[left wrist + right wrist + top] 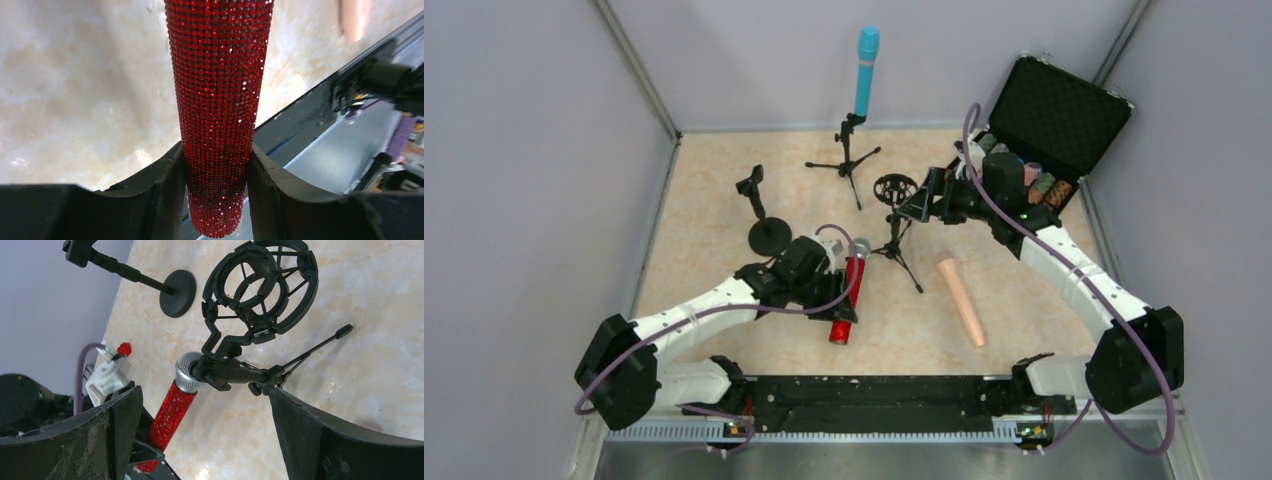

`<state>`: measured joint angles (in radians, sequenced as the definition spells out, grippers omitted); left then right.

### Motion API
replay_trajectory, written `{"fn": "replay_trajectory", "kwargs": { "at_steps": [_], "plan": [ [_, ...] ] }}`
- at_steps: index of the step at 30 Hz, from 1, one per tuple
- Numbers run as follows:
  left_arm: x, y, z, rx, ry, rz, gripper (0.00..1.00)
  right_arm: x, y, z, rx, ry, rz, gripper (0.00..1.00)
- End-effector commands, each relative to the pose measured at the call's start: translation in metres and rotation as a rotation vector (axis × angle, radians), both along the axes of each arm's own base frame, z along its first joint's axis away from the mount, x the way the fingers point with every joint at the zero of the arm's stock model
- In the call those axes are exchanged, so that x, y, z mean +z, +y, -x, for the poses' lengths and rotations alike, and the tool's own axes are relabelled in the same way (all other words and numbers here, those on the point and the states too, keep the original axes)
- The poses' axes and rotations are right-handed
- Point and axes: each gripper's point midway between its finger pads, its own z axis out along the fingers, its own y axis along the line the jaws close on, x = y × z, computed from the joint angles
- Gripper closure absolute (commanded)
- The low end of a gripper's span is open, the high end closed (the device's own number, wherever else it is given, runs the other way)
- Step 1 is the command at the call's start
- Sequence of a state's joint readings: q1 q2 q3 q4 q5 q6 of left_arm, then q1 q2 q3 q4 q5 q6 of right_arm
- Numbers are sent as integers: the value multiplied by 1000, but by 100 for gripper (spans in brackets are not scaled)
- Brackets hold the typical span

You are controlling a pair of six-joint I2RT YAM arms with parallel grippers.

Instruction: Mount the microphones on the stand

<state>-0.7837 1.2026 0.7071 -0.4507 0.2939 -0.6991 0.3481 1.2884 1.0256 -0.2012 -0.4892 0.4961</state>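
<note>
While one's gripped, three microphones (848,290), three stands (767,236)

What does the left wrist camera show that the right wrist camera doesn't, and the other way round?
Only left wrist: the tail end of the peach microphone.
Only right wrist: the shock-mount stand, the round-base stand, the silver head of the red microphone, and the open right gripper.
Both: the red microphone, held by the left gripper, and the marble table.

Overhead view looks down; both close wrist views share red microphone (175,410).
</note>
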Motion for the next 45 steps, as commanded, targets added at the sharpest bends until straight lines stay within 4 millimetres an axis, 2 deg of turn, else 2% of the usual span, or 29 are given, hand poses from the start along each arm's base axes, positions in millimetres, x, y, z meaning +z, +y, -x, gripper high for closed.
{"fn": "replay_trajectory", "kwargs": {
  "at_steps": [1, 4, 8, 17, 25, 30, 37, 41, 45],
  "plan": [
    [58, -22, -30, -29, -94, 260, 100, 28, -6, -3, -16, -84, -6, 5],
    [82, -26, -43, -20, -129, 370, 100, 29, -5, -4, -13, -85, -8, 5],
    [112, -31, -49, -64, -165, 490, 100, 32, -3, -5, -3, -89, -12, 5],
    [169, -30, -63, -116, -313, 618, 100, 42, 5, -2, 50, -104, -39, 5],
    [230, -28, -61, -169, -522, 754, 100, 67, 15, 6, 132, -170, -112, 5],
    [261, -26, -53, -190, -623, 849, 100, 82, 23, 15, 187, -209, -177, 6],
    [290, -23, -38, -228, -699, 996, 100, 107, 42, 39, 339, -302, -268, 9],
    [296, -23, -33, -251, -701, 1024, 100, 119, 58, 58, 440, -345, -299, 10],
    [292, -22, -32, -251, -696, 1016, 100, 136, 68, 78, 546, -382, -362, 10]
  ]
}}
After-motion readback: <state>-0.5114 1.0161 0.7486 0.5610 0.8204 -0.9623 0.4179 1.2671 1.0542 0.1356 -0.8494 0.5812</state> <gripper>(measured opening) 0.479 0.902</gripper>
